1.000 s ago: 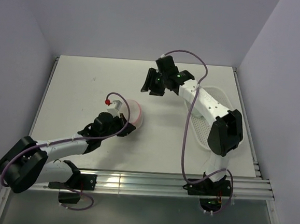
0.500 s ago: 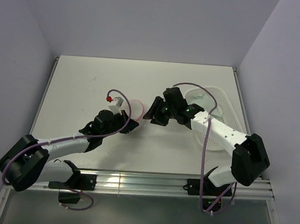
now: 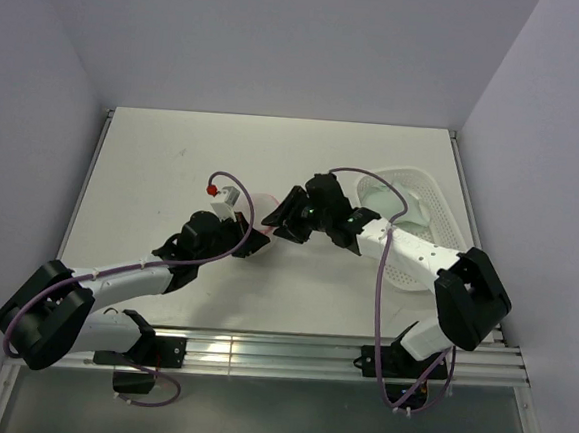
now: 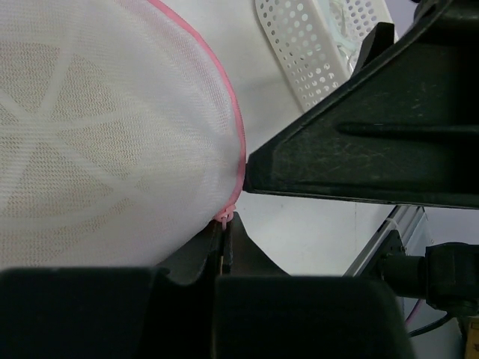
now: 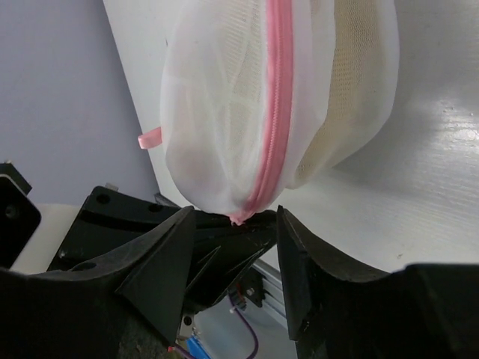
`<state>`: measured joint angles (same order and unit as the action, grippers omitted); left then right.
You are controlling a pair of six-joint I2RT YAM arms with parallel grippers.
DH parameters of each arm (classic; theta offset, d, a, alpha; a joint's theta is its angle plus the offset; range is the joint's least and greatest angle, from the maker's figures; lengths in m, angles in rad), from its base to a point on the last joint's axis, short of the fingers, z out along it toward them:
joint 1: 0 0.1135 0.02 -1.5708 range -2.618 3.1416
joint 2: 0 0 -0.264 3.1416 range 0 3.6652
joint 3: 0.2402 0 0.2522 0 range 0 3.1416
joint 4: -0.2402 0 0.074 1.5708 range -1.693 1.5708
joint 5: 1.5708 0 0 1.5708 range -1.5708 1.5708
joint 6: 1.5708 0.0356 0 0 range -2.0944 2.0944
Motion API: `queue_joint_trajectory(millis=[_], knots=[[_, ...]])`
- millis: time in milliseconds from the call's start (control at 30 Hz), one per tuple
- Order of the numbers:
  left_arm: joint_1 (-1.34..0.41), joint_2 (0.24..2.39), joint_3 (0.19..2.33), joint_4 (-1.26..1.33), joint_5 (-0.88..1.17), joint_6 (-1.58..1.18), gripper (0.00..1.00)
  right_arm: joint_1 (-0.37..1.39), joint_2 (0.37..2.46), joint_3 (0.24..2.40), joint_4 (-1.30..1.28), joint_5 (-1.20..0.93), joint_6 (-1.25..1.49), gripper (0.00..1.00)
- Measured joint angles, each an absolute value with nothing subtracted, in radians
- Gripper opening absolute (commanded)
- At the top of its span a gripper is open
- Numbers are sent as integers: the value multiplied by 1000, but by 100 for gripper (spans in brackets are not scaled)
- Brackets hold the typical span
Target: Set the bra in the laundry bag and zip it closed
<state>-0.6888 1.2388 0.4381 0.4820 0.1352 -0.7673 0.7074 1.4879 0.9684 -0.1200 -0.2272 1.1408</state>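
Overhead: white table (image 3: 153, 166), lilac walls (image 3: 283, 45); laundry bag (image 3: 261, 203) central, basket (image 3: 451, 221) contents unclear.

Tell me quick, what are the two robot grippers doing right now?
Left gripper: shut, pinching the pink zipper end of the laundry bag.
Right gripper: open, jaws apart around that same zipper end, not gripping.

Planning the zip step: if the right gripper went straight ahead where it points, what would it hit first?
Probably the laundry bag, at its pink zipper end, which sits between the open fingers of the right gripper. The left gripper pinches that edge just behind; depth is unclear.
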Motion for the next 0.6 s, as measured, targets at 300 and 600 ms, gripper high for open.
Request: queue_joint_trajectory(millis=[300, 600], knots=[[-689, 1232, 438, 480, 138, -767, 0, 710, 1545, 966, -86, -226, 1170, 13], [-688, 1171, 438, 400, 115, -751, 0, 711, 1566, 992, -93, -234, 1149, 0]])
